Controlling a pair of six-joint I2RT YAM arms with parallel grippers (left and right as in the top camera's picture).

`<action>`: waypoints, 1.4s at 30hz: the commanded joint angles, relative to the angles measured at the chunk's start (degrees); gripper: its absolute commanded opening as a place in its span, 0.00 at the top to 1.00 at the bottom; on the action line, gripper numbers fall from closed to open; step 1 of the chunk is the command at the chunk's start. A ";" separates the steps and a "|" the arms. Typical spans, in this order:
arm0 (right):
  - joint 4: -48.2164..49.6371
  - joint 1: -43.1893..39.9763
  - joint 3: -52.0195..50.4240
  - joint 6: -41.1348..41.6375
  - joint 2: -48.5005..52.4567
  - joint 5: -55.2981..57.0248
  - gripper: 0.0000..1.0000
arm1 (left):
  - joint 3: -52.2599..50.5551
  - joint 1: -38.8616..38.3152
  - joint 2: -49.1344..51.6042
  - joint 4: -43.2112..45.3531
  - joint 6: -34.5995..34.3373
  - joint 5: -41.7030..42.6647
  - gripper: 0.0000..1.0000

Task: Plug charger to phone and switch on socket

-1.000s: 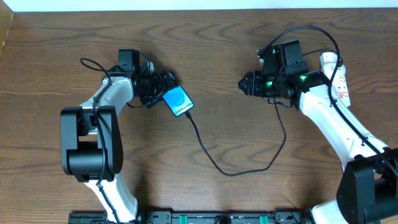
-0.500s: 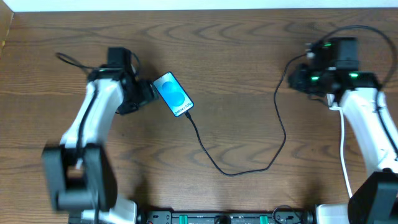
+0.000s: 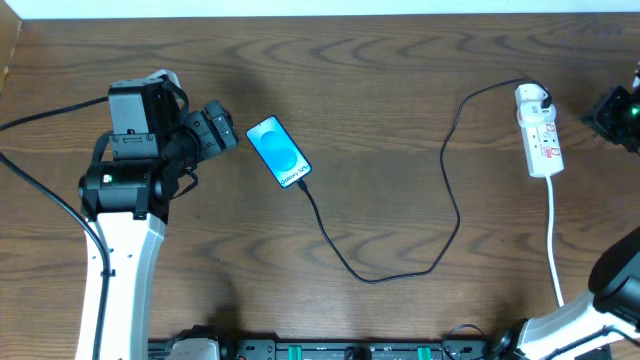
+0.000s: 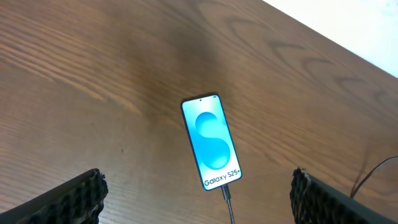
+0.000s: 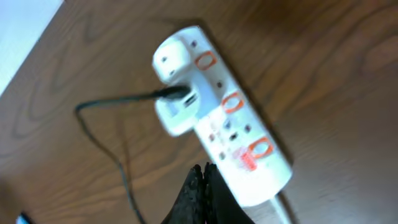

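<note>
The phone lies flat on the wooden table, its blue screen lit; it also shows in the left wrist view. The black charger cable is plugged into the phone's lower short edge and loops right and up to the white socket strip. In the right wrist view the cable enters a white adapter seated in the strip. My left gripper is open and empty, left of the phone. My right gripper is shut and empty, above the strip; in the overhead view it sits at the right edge.
The strip's white cord runs down toward the table's front edge. The table's far edge meets a white surface along the top. A black rail lies along the front edge.
Both arms have pulled back from the middle: the left gripper has let go of the phone and moved left, the right arm has swung to the far right, uncovering the socket strip.
</note>
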 commanded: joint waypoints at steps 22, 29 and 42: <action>11.67 2.21 1.11 -4.76 16.37 -2.93 0.99 | 0.37 0.35 -0.20 0.00 0.96 -0.55 0.05; 13.92 3.87 1.11 -4.11 18.62 -2.95 0.99 | 0.37 0.35 -0.20 0.02 0.96 -0.57 0.04; 11.76 6.34 -0.68 -1.14 18.93 -2.97 0.99 | 0.37 0.33 -0.20 0.02 0.96 -0.55 0.04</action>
